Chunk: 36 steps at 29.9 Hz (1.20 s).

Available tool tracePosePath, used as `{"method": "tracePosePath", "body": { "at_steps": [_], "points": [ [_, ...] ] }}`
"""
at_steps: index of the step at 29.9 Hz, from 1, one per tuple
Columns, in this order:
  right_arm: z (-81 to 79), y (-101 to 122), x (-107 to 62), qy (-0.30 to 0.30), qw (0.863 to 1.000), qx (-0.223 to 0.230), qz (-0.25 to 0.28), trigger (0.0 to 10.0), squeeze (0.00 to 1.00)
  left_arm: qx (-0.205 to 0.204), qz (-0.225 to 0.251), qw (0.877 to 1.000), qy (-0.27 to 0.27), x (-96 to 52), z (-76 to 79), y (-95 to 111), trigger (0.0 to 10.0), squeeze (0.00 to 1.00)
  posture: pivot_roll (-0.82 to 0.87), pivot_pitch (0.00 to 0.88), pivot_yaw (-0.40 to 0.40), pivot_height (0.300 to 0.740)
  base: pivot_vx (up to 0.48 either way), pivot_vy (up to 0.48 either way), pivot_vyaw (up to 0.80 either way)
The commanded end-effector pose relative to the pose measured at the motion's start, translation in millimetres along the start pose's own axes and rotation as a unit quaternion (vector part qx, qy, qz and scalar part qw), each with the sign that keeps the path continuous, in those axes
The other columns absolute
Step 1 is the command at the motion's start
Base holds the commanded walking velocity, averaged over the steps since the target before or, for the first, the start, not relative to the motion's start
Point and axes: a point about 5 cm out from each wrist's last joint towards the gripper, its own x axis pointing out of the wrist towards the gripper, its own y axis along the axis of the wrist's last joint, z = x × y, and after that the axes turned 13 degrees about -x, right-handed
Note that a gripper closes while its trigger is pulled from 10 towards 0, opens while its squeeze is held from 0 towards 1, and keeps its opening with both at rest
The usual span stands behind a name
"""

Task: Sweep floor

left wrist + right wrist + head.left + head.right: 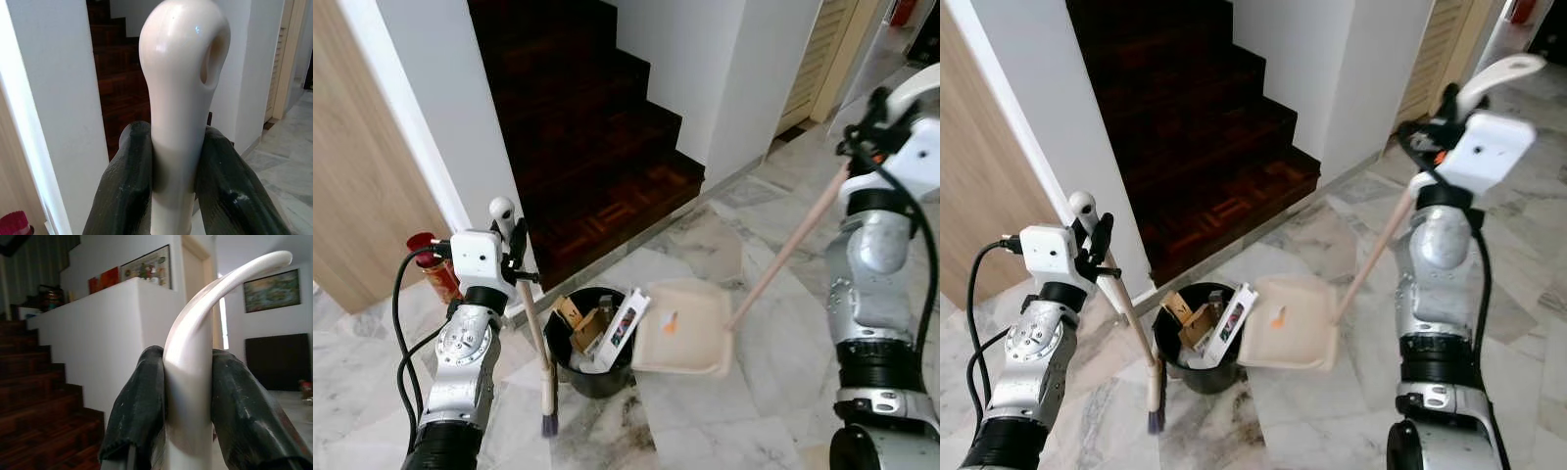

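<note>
- At the foot of a dark wooden staircase (597, 147), the left gripper (173, 196) has its black fingers (124, 191) clamped on the cream handle of a small broom (540, 352), just below the handle's rounded knob.
- The broom hangs nearly upright, its dark bristles low over the marble floor (705, 431), just beside a black bin (597, 377).
- The right gripper (188, 416) pinches the curved cream top of the dustpan handle (793, 245) between its fingers (139, 401).
- The long handle slants down to the beige dustpan (685, 328), which is tipped with its edge touching the bin's rim.
- The bin holds cardboard scraps and a printed carton leaning against the pan.
- A red object (433, 264) sits by the white wall behind the left arm.
</note>
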Motion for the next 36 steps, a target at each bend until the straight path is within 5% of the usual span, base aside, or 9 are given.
{"method": "tracePosePath", "body": {
  "at_steps": [1, 16, 36],
  "points": [
    [-5.1, 12.5, 3.2, 0.006, 1.0, 0.015, 0.025, 10.0, 0.0, 0.01, 0.022, 1.0, -0.011, 2.3, 3.6, 8.5, 10.0, 0.0, 0.04, 0.041, -0.016, 0.74, 0.0, 0.0, 0.0],
    [-23.4, 10.3, -3.0, 0.037, 0.999, 0.035, 0.012, 10.0, 0.0, 0.002, 0.028, 1.0, -0.009, 1.6, 3.9, 9.2, 10.0, 0.0, 0.04, 0.049, -0.013, 0.74, 0.0, 0.0, 0.0],
    [-23.7, 12.0, -1.4, 0.035, 0.999, 0.038, 0.015, 10.0, 0.0, 0.006, 0.032, 0.999, -0.013, 2.8, 5.1, 11.0, 10.0, 0.0, 0.04, 0.04, -0.013, 0.74, -0.279, 0.0, 0.0]
  ]
}}
